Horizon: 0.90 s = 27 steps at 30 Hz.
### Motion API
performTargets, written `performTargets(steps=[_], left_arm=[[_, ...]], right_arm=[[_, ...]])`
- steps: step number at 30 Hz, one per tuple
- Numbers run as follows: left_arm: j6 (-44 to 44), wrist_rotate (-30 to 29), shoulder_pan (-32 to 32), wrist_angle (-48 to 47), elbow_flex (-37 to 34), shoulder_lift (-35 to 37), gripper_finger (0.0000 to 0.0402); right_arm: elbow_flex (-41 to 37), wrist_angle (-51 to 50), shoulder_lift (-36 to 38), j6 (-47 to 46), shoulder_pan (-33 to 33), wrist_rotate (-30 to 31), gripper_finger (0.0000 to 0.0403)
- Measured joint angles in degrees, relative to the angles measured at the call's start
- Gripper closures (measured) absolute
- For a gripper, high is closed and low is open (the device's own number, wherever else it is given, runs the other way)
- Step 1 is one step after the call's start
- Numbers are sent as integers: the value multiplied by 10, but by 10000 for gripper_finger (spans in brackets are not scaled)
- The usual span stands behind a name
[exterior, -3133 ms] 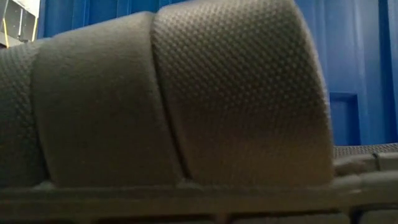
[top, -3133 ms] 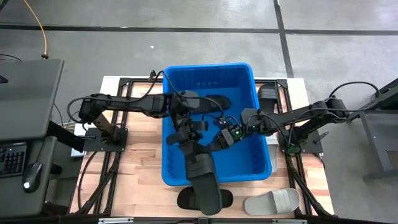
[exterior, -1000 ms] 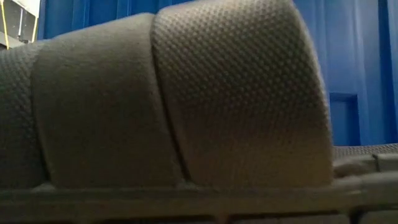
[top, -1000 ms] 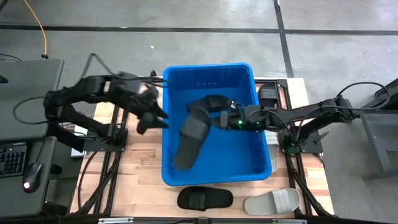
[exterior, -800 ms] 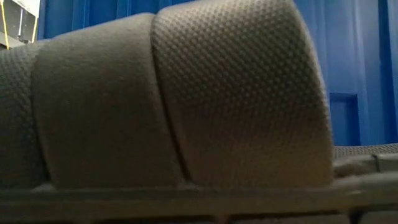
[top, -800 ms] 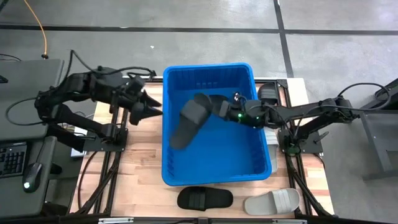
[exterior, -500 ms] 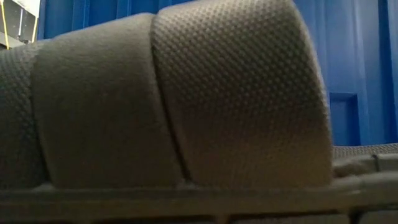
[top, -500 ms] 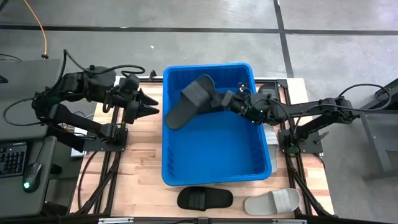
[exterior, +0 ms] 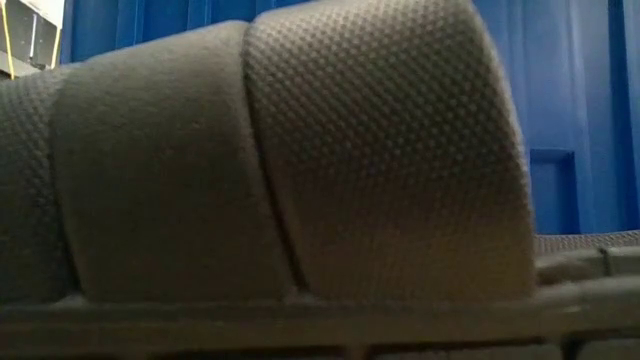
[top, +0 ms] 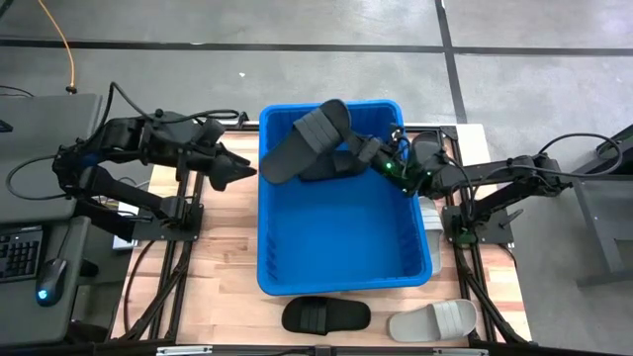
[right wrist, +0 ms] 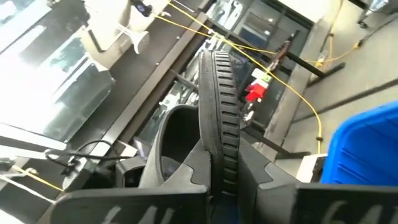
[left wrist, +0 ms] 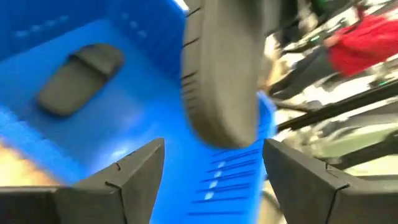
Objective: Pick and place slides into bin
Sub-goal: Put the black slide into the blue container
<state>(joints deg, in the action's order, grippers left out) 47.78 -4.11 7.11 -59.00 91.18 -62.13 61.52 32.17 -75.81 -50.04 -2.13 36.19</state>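
A grey slide (exterior: 280, 160) (pressed close) hides the bin (exterior: 560, 100) low down.

Black slide (top: 305, 141) tilted above blue bin (top: 336, 282); four slides (top: 326, 315) on table beside it

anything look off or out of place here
The right gripper is shut on a black slide held aloft over the blue bin's far rim. In the left wrist view another black slide lies in the bin. A grey slide fills nearly the whole low view.
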Motion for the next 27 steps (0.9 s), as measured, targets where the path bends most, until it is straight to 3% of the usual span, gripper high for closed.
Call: performTargets(steps=[9,17,27], left_arm=[[20,62,0,142,-43,1,140],[34,56,0,147,-65,0,140],[20,52,0,150,-65,6,140]], right_arm=[[0,32,1,8,0,-10,396],[0,104,0,44,-4,-43,398],[0,121,2,21,-27,-45,398]])
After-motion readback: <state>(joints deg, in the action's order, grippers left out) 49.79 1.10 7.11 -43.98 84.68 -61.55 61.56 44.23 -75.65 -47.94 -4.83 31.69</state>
